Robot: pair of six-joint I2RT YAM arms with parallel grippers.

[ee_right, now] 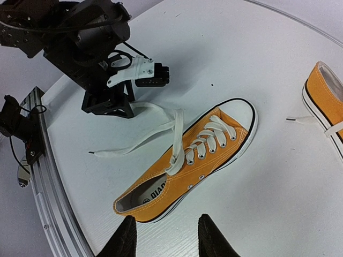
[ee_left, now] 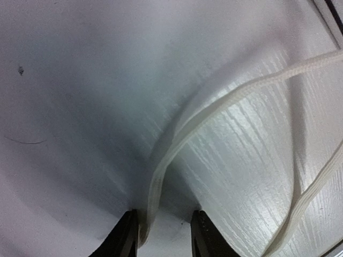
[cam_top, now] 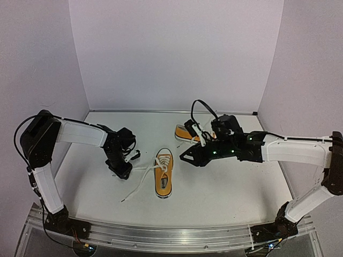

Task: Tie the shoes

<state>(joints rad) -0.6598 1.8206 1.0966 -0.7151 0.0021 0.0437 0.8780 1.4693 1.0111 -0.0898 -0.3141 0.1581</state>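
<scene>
Left wrist view: left end effector jaws apart, lace running between, not yet pinched. Right end effector spread, empty, over near shoe mid-bench; 2nd shoe behind. Lace prob soft, light, floppy: pinch flat, near free end.

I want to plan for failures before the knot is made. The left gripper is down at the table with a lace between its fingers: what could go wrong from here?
1. The lace lies against one finger of the left gripper, not centred, so it may slip out as the jaws close.
2. A pull on it may drag the near shoe or undo its first crossing, since the right gripper hovers open and holds nothing.
</scene>
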